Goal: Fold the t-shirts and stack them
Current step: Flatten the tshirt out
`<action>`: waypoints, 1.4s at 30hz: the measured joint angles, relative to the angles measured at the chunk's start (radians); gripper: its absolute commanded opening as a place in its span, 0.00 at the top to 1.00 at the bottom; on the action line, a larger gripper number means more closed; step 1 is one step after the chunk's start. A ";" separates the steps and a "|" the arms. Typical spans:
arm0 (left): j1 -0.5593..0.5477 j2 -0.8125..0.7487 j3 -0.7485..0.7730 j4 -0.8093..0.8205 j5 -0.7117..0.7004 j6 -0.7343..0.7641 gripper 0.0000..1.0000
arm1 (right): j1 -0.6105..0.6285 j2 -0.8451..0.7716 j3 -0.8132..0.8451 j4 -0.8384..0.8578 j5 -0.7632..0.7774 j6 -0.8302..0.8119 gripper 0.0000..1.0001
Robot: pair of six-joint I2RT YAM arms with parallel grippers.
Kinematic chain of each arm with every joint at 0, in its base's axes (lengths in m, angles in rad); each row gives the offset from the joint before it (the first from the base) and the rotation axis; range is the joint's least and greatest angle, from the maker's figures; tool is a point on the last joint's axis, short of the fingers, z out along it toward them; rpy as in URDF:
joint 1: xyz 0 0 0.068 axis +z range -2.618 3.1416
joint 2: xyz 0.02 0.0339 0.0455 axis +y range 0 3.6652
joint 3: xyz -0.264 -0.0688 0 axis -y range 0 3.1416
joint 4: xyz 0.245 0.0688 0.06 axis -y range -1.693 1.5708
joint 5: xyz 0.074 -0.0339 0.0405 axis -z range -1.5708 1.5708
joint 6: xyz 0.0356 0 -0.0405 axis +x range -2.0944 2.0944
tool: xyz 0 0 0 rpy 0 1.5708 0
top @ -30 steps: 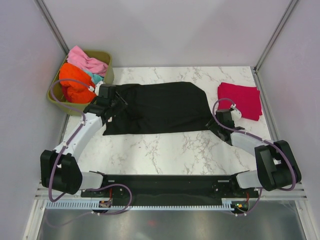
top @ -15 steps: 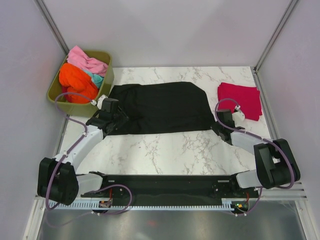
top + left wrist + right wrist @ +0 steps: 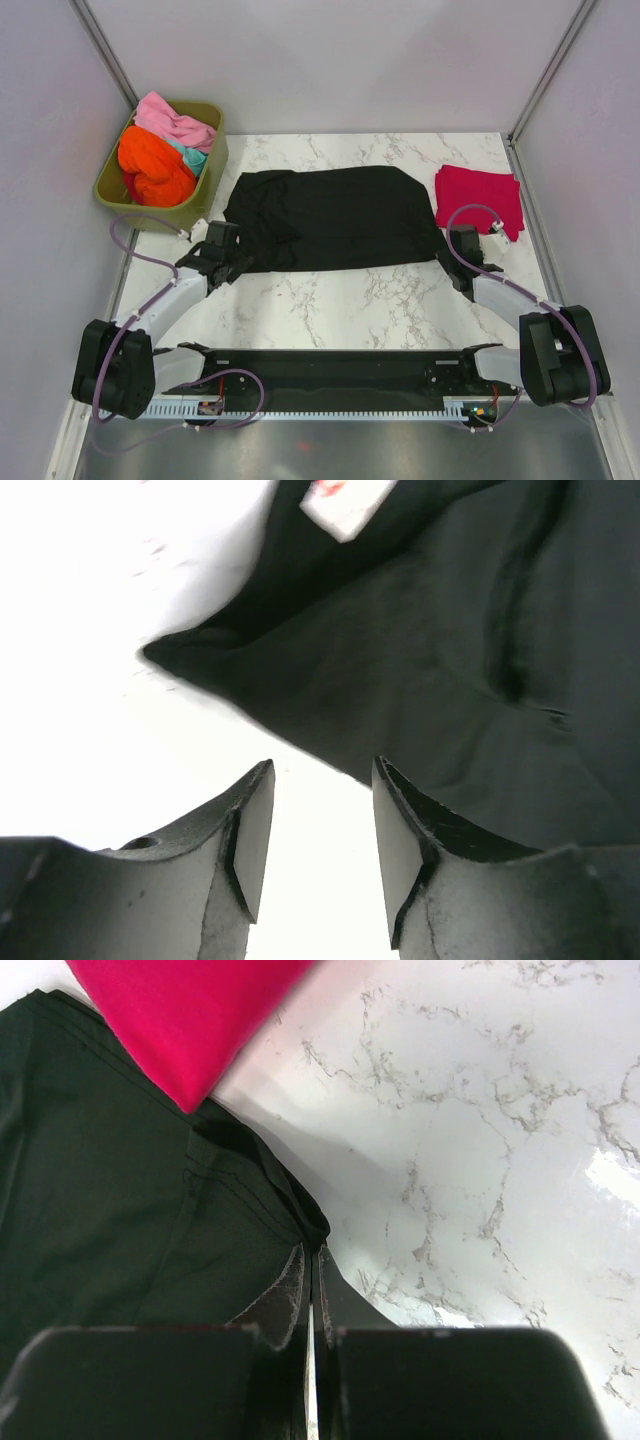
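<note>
Left pincer (image 3: 322, 772) is about half open with nothing between its fingers, only bare table (image 3: 120, 680) showing in the gap and off to its left. The black t-shirt (image 3: 440, 650) lies just ahead of its tips and runs off to its right; cannot tell if the right finger touches the cloth. The small neck label (image 3: 345, 505) sits further ahead, at the top of the wrist view. Right pincer (image 3: 312, 1257) is closed tight, its tips pinching the black t-shirt's hem where the cloth bunches into a small ridge. The rest of that shirt spreads flat to its left, marble to its right. The folded crimson t-shirt (image 3: 190, 1015) lies ahead and slightly left of the right pincer, its corner meeting or slightly overlapping the black cloth. From above, the black shirt lies spread between the two pincers, both low at its near corners. The olive tub (image 3: 205, 180) is beyond the left pincer and to its left, well apart, holding the orange t-shirt (image 3: 150, 170), pink t-shirt (image 3: 170, 120) and teal t-shirt (image 3: 192, 157) bunched up.
</note>
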 measured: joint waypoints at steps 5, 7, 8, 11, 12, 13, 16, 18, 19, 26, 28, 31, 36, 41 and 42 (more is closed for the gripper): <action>0.000 -0.003 -0.056 0.000 -0.031 -0.026 0.47 | 0.000 0.000 0.000 0.000 0.000 0.004 1.00; 0.000 0.012 -0.056 0.013 -0.048 -0.037 0.44 | 0.000 0.000 0.000 0.000 0.000 0.004 1.00; 0.000 0.021 -0.056 0.022 -0.053 -0.044 0.44 | 0.000 0.000 0.000 0.000 0.000 0.004 1.00; 0.000 0.071 -0.057 0.053 -0.061 -0.063 0.41 | -0.002 0.000 0.000 0.000 -0.001 0.004 1.00; 0.000 0.087 -0.058 0.070 -0.061 -0.072 0.40 | -0.002 0.000 0.000 0.000 -0.001 0.004 1.00; 0.000 0.096 -0.060 0.085 -0.061 -0.077 0.40 | -0.002 0.000 0.000 0.000 -0.001 0.004 1.00; 0.000 0.124 -0.067 0.139 -0.061 -0.100 0.41 | -0.006 0.000 0.000 0.000 -0.003 0.004 1.00; 0.000 0.143 -0.067 0.177 -0.061 -0.114 0.42 | -0.009 0.000 0.000 0.000 -0.003 0.004 1.00; 0.000 0.156 -0.064 0.200 -0.061 -0.123 0.43 | -0.010 0.000 0.000 0.000 -0.004 0.004 1.00; 0.001 0.263 -0.006 0.259 -0.063 -0.172 0.77 | -0.017 -0.002 -0.002 0.000 -0.005 0.004 1.00; 0.001 0.257 -0.016 0.248 -0.070 -0.192 0.97 | -0.022 -0.011 -0.005 -0.006 -0.005 0.005 1.00; 0.001 0.213 -0.045 0.223 -0.078 -0.201 0.98 | -0.027 -0.047 -0.016 -0.022 -0.004 0.007 1.00; 0.001 0.085 -0.085 0.143 -0.100 -0.201 0.98 | -0.027 -0.108 -0.021 -0.040 -0.003 0.007 1.00; 0.000 -0.024 -0.106 0.101 -0.114 -0.199 0.86 | -0.027 -0.124 -0.023 -0.043 -0.008 0.007 1.00; 0.000 -0.042 -0.110 0.098 -0.115 -0.198 0.76 | -0.027 -0.123 -0.023 -0.045 -0.011 0.007 1.00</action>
